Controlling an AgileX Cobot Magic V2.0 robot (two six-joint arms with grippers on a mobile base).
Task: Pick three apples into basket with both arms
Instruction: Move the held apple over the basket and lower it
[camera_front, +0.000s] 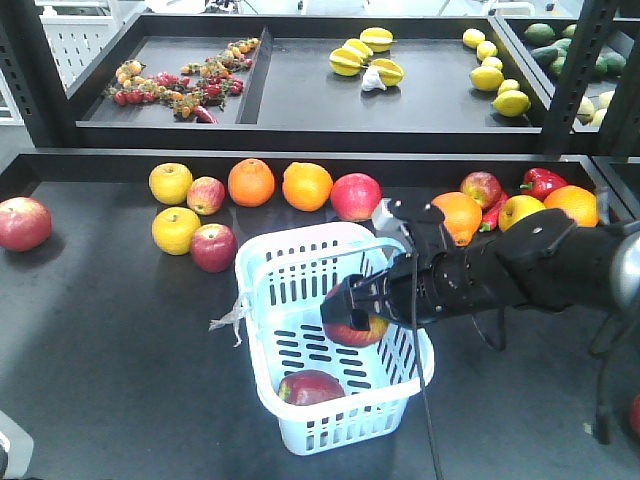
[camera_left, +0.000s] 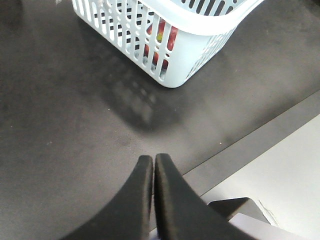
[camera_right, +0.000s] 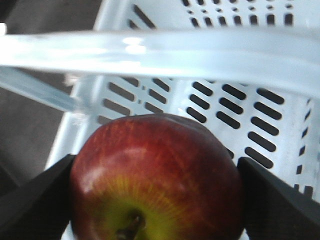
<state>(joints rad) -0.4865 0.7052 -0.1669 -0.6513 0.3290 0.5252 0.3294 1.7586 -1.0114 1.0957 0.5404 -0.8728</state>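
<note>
The pale blue-white basket (camera_front: 270, 265) stands in the middle of the lower shelf. A dark red apple (camera_front: 310, 387) lies in its near end. My right gripper (camera_front: 350, 312) reaches into the basket, shut on a red apple with a yellowish stem end (camera_front: 362, 331), down at the basket floor. In the right wrist view this apple (camera_right: 155, 175) sits between my two fingers (camera_right: 35, 200), with a basket handle (camera_right: 160, 50) across the top. My left gripper (camera_left: 153, 160) is shut and empty, low over the dark shelf, near a basket corner (camera_left: 170, 65).
More red apples lie on the shelf: far left (camera_front: 22, 222), beside the basket (camera_front: 213, 247), at the back (camera_front: 355, 195). Yellow apples (camera_front: 175, 230) and oranges (camera_front: 306, 186) sit near them. A red pepper (camera_front: 542, 182) and fruit lie behind my right arm. The shelf's front edge (camera_left: 240, 145) is near my left gripper.
</note>
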